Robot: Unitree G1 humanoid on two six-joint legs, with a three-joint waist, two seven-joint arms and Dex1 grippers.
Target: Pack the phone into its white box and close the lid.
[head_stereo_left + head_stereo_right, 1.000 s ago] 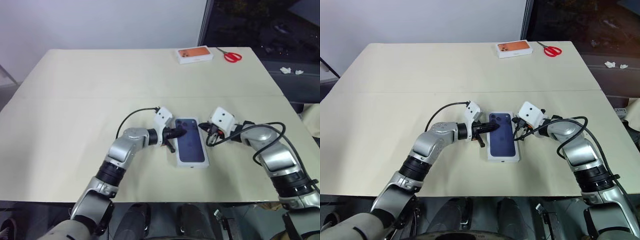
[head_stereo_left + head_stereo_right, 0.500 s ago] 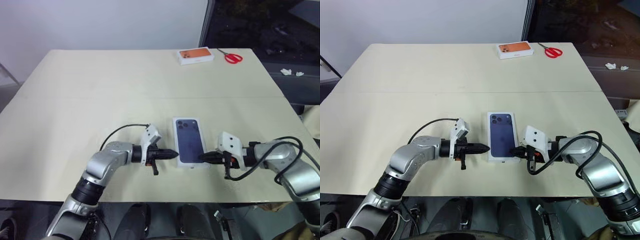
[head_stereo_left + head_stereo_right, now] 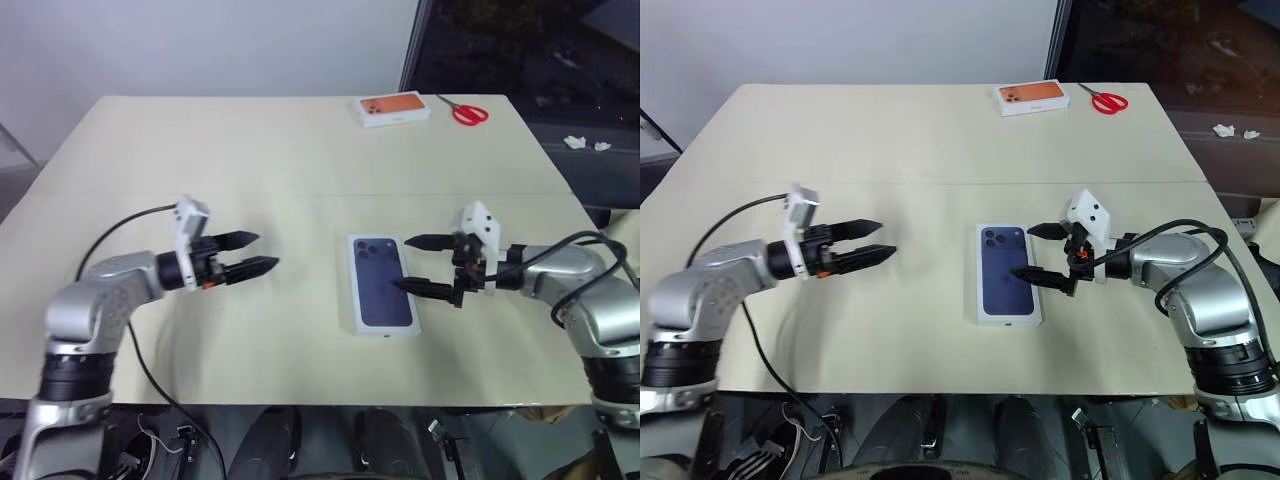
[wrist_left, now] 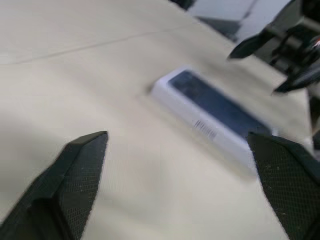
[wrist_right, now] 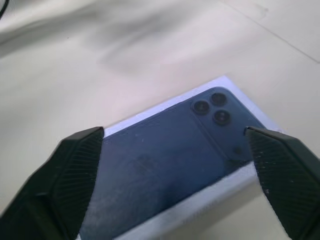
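A closed white box (image 3: 385, 284), its lid (image 3: 1007, 273) carrying a dark blue phone picture, lies flat on the cream desk (image 3: 300, 150) near the front edge, between the robot's two arms. The lid sits squarely over the box, camera-cluster end of the picture pointing toward the far side of the desk; the phone itself cannot be seen.

The right gripper (image 3: 423, 264) hangs just beside the box's right long edge, jaws spread wide and holding nothing. One finger tip reaches over the box's right margin and the other stands farther toward the back of the desk, off the box; whether the nearer tip touches the lid cannot be told. In the right wrist view the box (image 5: 175, 165) lies between and beyond the two black fingers (image 5: 67, 165), apart from both.

The left gripper (image 3: 875, 241) hovers well to the left of the box, above bare desk, pointing toward it with jaws wide and empty. In the left wrist view the box (image 4: 210, 122) lies well ahead of the fingers (image 4: 75, 170), with the right gripper beyond it.

At the far edge of the desk, well apart from the box, lie an orange-topped box (image 3: 394, 108) and, just to its right, red-handled scissors (image 3: 464, 112).
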